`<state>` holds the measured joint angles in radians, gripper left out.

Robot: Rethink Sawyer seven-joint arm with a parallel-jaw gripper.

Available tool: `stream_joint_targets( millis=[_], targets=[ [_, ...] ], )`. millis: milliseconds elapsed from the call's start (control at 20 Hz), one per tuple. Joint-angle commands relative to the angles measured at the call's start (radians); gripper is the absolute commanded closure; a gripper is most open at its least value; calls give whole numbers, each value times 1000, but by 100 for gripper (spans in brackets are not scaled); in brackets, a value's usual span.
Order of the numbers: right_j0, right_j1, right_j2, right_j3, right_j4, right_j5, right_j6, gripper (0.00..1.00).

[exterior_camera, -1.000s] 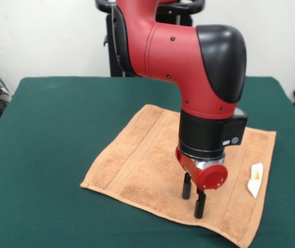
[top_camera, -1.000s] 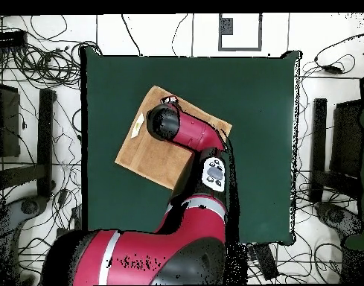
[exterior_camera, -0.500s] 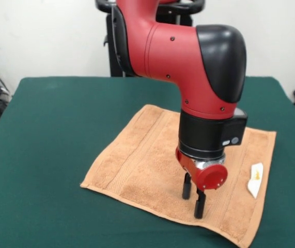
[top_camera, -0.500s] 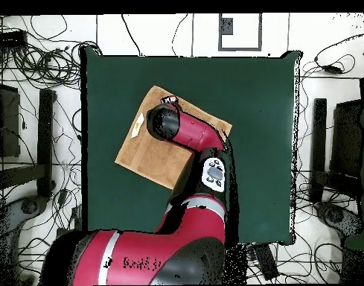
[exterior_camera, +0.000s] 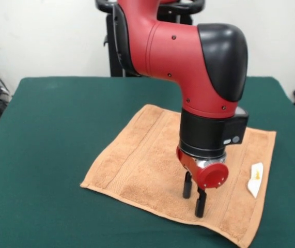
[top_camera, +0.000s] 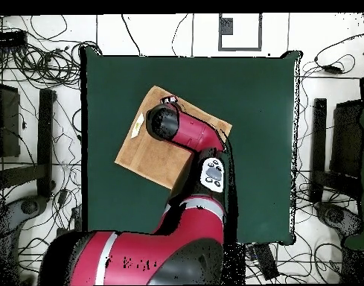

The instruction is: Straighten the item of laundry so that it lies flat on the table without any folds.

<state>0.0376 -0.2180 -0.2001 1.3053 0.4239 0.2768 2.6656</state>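
front view: towel (exterior_camera: 152, 165) lies spread flat mid table (exterior_camera: 59, 134), gripper (exterior_camera: 194, 197) upright over it near its front edge, fingers wide open, gripping nothing, probably finished.

The orange-tan towel (top_camera: 151, 153) lies spread on the left half of the dark green table (top_camera: 259, 112), turned at an angle to the table's edges so that one corner points toward the far edge. The red and black arm (top_camera: 186, 134) reaches from the bottom of the view across the towel and covers its middle and right part; the gripper is hidden beneath the arm. Cables (top_camera: 43, 63) lie on the floor left of the table.
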Motion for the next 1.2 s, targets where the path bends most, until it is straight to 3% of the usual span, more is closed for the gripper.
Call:
stream_joint_targets(
  millis=[50, 600, 1200],
  targets=[
    [45, -27, 55, 108, 43, 145, 175, 0],
    [50, -102, 23, 119, 31, 255, 175, 0],
    [48, -22, 40, 90, 35, 139, 185, 0]
  ],
)
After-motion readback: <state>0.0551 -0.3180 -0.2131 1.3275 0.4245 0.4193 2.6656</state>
